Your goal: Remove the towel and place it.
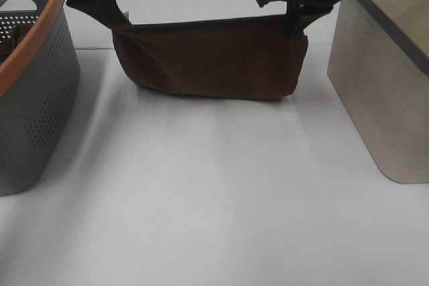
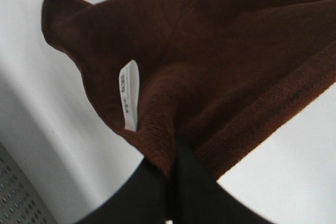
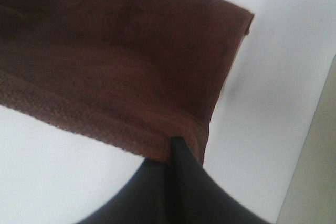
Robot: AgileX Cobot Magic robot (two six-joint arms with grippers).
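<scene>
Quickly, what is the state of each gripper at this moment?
Left gripper: closed, holding one upper corner of the towel.
Right gripper: closed, holding the other upper corner of the towel.

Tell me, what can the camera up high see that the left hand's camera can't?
Only the high camera shows the beige bin on the right, the right gripper pinching the towel's other top corner, and the towel stretched between both arms with its lower edge clear of the white table.

Only the left wrist camera shows the whole of the small white label near the corner that the left gripper pinches.

Both show the brown towel, the left gripper shut on it, the table, and the grey perforated basket.
</scene>
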